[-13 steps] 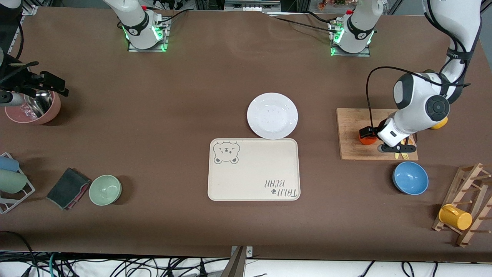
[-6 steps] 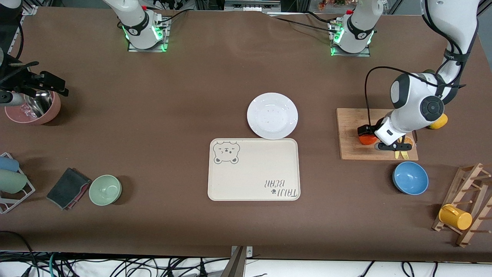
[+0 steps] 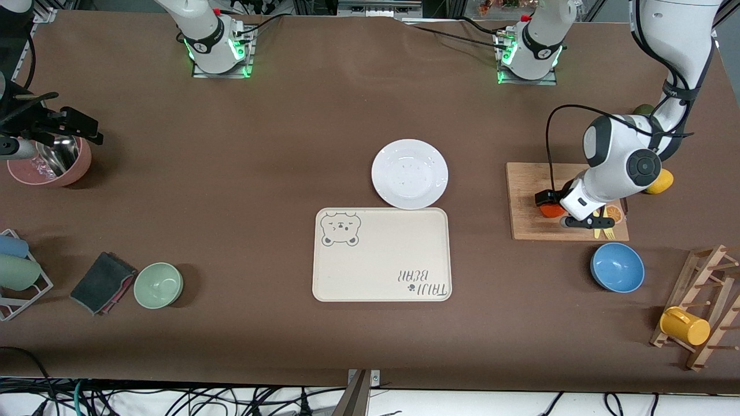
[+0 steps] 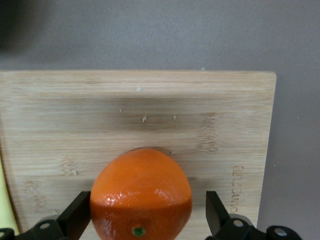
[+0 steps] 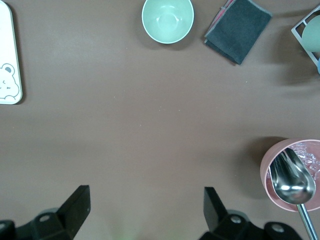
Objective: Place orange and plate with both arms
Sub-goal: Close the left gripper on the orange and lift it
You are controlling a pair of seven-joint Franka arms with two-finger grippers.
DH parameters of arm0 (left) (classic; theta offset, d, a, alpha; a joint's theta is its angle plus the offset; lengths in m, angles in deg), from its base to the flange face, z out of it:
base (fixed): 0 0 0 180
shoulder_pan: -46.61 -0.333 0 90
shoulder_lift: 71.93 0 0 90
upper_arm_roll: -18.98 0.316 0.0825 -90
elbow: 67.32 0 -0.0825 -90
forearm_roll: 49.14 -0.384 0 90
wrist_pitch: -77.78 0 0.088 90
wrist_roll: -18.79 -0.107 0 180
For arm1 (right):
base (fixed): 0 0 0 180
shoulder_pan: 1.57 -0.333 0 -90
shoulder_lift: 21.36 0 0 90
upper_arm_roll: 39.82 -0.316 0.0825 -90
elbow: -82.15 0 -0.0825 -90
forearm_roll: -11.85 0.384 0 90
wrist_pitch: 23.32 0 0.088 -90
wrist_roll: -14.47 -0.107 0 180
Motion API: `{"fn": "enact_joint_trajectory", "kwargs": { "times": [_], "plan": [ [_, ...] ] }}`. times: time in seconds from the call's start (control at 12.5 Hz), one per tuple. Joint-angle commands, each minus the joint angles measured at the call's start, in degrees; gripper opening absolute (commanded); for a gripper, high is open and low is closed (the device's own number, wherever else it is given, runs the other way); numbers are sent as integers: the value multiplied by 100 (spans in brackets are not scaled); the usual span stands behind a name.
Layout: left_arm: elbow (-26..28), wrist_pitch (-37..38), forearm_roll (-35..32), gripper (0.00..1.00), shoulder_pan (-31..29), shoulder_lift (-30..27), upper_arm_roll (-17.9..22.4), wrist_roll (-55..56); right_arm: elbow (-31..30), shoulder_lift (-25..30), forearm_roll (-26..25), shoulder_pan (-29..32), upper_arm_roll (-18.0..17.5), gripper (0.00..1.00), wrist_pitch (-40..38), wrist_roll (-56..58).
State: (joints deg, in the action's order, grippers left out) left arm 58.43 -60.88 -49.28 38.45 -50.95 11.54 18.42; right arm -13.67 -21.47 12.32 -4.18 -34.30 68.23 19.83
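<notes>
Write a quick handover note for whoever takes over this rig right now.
Left end effector: open, fingers either side of the orange on the wooden cutting board, not closed on it.
Right end effector: open, holding nothing, waiting over bare table beside the pink bowl.
Plate: on the table, touching the bear tray, farther from the front camera.
Done: approach to the orange.
Left: grasp and place the orange; pick and place the plate.

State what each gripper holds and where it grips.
Nothing is held. The left gripper stands open around the orange on the cutting board, not closed on it. The right gripper waits open, empty.
</notes>
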Motion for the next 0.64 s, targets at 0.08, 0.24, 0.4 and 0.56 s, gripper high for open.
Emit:
{"fn": "enact_joint_trajectory", "kwargs": {
  "times": [0.08,0.24,0.4,0.56],
  "plan": [
    [29,-91,-328,100,-54,38,-3,116,99,2,94,-2,10,100,-111,87],
    [29,-91,-337,86,-54,46,-3,116,99,2,94,7,10,100,-111,78],
    [29,-82,-337,54,-54,46,6,116,99,-7,94,-2,10,100,-102,78],
    [-15,-65,-337,17,-54,38,6,125,90,2,103,-2,10,100,-128,78]
  ]
}}
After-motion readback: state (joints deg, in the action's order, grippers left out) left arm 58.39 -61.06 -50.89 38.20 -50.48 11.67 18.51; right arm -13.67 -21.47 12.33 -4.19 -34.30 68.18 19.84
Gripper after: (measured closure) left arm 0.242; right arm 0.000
